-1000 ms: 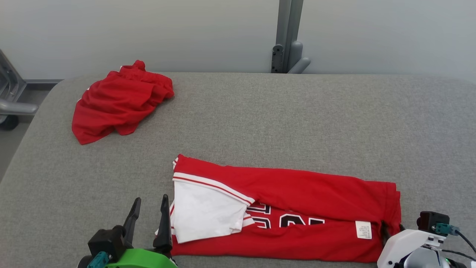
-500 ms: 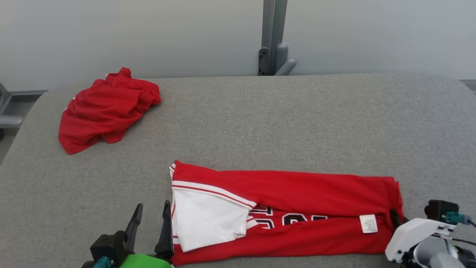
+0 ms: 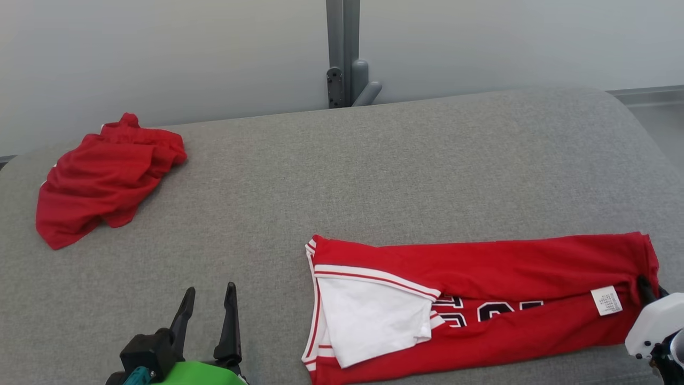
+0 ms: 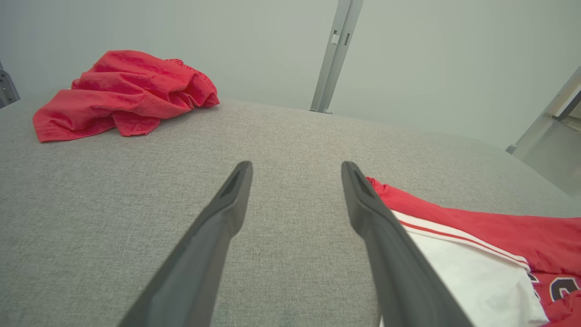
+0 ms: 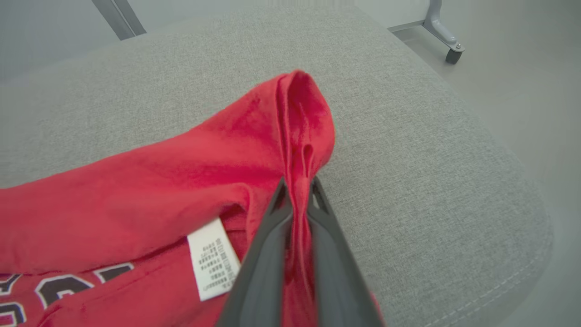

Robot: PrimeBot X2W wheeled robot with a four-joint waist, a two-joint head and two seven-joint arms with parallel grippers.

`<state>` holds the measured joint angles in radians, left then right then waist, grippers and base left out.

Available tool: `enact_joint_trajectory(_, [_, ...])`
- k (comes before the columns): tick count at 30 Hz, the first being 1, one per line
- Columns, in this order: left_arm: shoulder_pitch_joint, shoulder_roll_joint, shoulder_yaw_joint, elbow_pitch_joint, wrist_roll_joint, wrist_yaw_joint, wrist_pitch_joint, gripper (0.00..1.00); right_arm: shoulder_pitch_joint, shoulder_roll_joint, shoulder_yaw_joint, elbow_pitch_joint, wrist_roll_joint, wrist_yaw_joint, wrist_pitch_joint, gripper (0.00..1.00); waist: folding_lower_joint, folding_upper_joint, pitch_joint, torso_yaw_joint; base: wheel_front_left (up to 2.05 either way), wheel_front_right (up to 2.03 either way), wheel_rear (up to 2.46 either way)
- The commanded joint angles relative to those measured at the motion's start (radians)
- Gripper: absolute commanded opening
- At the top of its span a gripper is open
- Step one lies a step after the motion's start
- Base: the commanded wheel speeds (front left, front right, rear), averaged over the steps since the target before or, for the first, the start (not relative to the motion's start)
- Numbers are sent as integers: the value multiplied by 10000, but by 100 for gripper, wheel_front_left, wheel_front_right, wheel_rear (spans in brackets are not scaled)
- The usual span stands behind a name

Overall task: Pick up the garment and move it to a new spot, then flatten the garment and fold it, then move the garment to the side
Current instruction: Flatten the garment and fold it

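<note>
R gripper (image 5: 297, 190) closed, pinching a bunched fold at the right-end edge of the red jersey (image 5: 181, 181). Cloth is squeezed btwn both fingers, w/ a ridge of fabric rising past the tips. White care label (image 5: 213, 259) sits just beside the fingers. Jersey lies folded lengthwise as a long strip on the grey padded surface (image 3: 374, 176), near its front edge, right of centre in head view. Its left end shows white inside w/ red-white trim; black lettering partly visible. L gripper (image 3: 210, 291) open, fingers spread, nothing btwn them, over bare surface left of jersey's left end, apart from it. 2nd red garment (image 3: 101, 176) crumpled at far left, well apart. Grey post (image 3: 342, 53) stands behind the surface.
</note>
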<state>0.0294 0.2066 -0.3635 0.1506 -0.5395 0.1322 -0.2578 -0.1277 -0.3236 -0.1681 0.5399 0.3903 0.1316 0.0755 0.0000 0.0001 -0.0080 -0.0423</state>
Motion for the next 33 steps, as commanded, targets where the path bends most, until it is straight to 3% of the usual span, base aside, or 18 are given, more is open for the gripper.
enact_joint_trajectory(1, [-59, 102, 61, -2, 152, 14, -70, 100, 164, 72, 32, -363, -122, -17, 75, 0, 0, -1, 41, -147, 0, 0, 0])
enact_joint_trajectory(11, [-203, 269, 350, 42, 288, 90, -74, 100, 873, 1246, 1354, -4040, 29, -11, 852, 0, 0, -1, -1, -16, 0, 0, 0])
enact_joint_trajectory(17, [-229, 264, 410, 51, 310, 32, -73, 100, 1108, 1959, 2532, -5298, 358, -11, 1318, 0, 0, -1, -16, 450, 0, 0, 0])
enact_joint_trajectory(25, [-236, 160, 373, 112, 342, -57, -71, 100, 515, 2579, 3724, -4851, 895, -10, 1100, 0, 0, -1, 31, 989, 0, 0, 0])
enact_joint_trajectory(33, [-380, 21, 275, 275, 366, -170, -65, 100, -138, 2722, 4660, -3747, 1716, -10, 570, 0, 0, -1, 102, 1422, 0, 0, 0])
